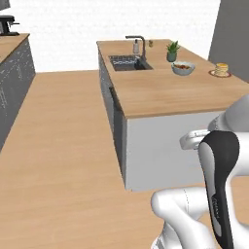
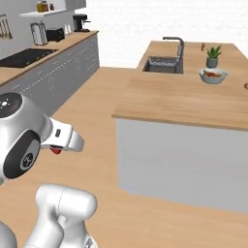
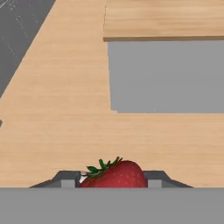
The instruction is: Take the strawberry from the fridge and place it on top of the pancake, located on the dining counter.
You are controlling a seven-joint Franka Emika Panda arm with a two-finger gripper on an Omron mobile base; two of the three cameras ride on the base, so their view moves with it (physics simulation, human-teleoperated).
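While the arm stands low beside the island, the left base view looks along the long wood-topped desk, and I take its sink as my mark. Just past the sink stands a small potted plant, and nearer than the plant sits a pale bowl holding mixed red and orange fruit. Farther out from the sink, toward the desk's far edge, a red-rimmed plate carries the pancake, a short tan stack with an orange top.

From the right base view, the sink lies at the far end of the desk, with the plant beside it and the fruit bowl just in front of the plant. Well short of the sink, off the desk and over the floor, the tool hangs under the white wrist with a speck of red showing beneath it.

Looking along the hand, the tool is clamped on the strawberry, one dark finger at each side. It is a bright red berry, dotted with fine seeds, with a spiky green crown tilted to one side. Beyond it lie the wood floor and the desk's grey end wall.
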